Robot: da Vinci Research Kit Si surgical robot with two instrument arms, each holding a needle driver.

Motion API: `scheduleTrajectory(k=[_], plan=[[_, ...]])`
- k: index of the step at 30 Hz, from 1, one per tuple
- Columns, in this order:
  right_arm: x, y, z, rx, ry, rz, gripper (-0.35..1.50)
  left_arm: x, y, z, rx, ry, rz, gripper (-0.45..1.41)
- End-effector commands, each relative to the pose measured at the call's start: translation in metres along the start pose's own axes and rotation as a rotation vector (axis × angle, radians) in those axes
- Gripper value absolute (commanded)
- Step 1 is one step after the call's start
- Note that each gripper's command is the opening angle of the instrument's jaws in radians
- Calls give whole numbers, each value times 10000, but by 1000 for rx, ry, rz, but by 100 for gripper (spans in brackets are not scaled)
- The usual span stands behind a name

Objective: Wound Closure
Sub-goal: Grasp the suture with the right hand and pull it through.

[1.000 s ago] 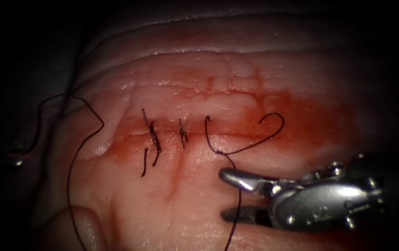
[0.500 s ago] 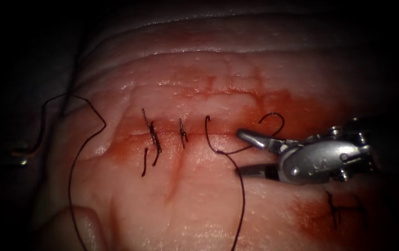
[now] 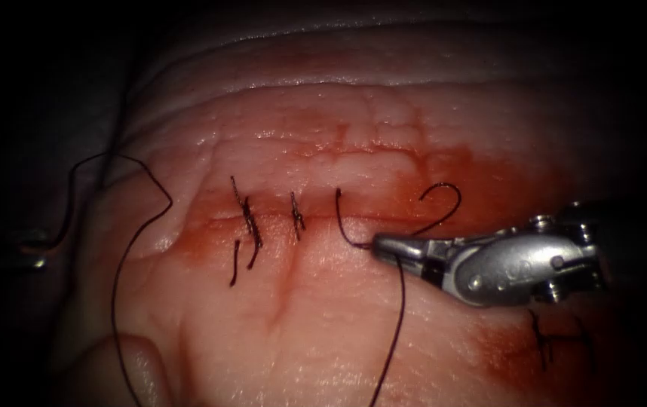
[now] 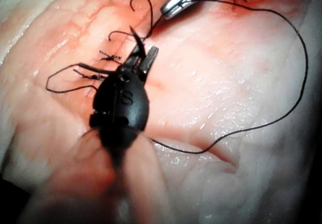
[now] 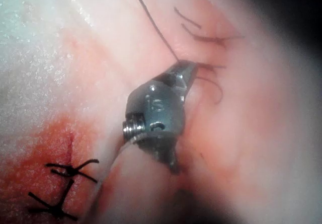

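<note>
The cut point(image 3: 384, 218) runs across the tissue point(image 3: 301, 332), with red fluid around it. My right tool point(image 3: 384, 247) comes in from the right, jaws shut on the thread point(image 3: 397, 316) just below the cut, beside the untied third stitch point(image 3: 338, 207). The thread's short end point(image 3: 448, 197) curls above the tool. The long strand loops far out to the left point(image 3: 112, 301). The right wrist view shows the same grip point(image 5: 186, 70). In the left wrist view my left tool point(image 4: 143, 58) is shut on a dark curved piece, seemingly the needle point(image 4: 135, 36), clear of the tissue.
Two tied stitches point(image 3: 248, 218) point(image 3: 296, 215) with cut ends sit left of the third. Another tied stitch point(image 3: 542, 335) lies on a red patch under the right tool's wrist. A dim metal glint point(image 3: 31, 261) shows at the far left. The right tool's tip shows at the top edge of the left wrist view.
The right tool rose from below the cut with its jaws wide open, moved to the thread by the third stitch, and shut on it. The thread's long loop has barely shifted.
</note>
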Motion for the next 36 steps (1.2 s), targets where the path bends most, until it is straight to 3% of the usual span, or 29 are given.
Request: scheduleTrajectory(k=[1, 9, 21, 36], plan=[[7, -13, -1, 3, 0, 3, -35, -5, 0, 6, -1, 1, -1, -45], [61, -52, -27, 19, 30, -6, -35, -6, 0, 8, -2, 2, 0, -45], [134, -125, -40, 102, 45, -54, -35, -6, 1, 8, -3, -1, 0, -45], [164, -141, -46, 126, 55, -55, -35, -5, 3, 7, -5, 0, 0, -45]])
